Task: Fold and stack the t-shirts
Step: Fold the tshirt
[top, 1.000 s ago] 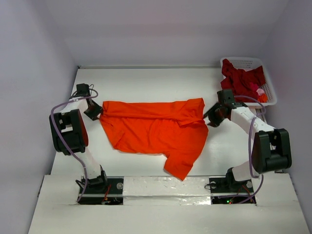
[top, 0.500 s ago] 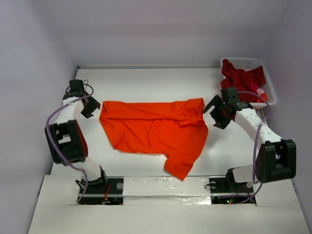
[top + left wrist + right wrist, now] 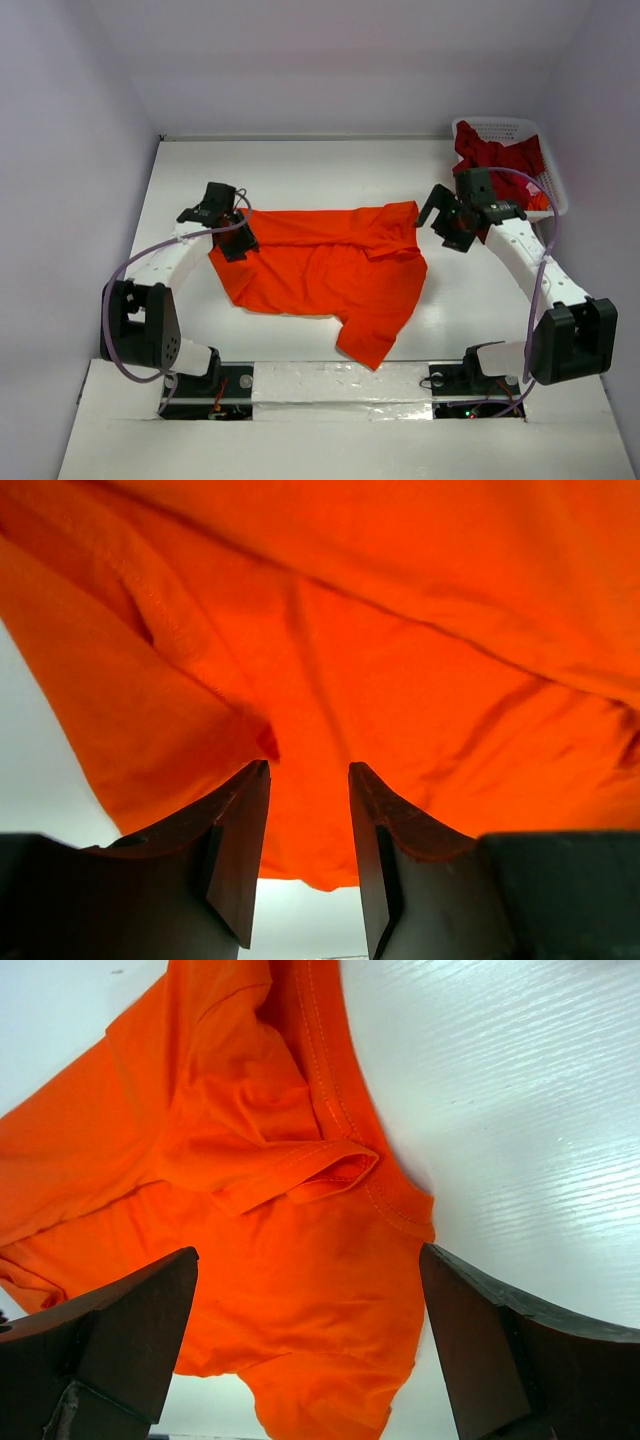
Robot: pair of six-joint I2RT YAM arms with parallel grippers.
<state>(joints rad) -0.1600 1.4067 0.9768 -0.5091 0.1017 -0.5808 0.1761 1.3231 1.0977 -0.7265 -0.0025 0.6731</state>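
left claw (image 3: 234, 234) shifted inward, now over orange t-shirt (image 3: 325, 272) edge

Soft matt cloth t-shirt (image 3: 320, 268); smooth, faintly glossy table (image 3: 300, 170)

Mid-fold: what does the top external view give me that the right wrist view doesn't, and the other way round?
Top external only: the white basket at the far right holding the dark red t-shirt, and the left pincer over the left edge of the orange t-shirt. Right wrist only: the stitching along a folded-over hem, seen close between the right pincer's wide-open fingers. Shared: the orange t-shirt lying on the white table.
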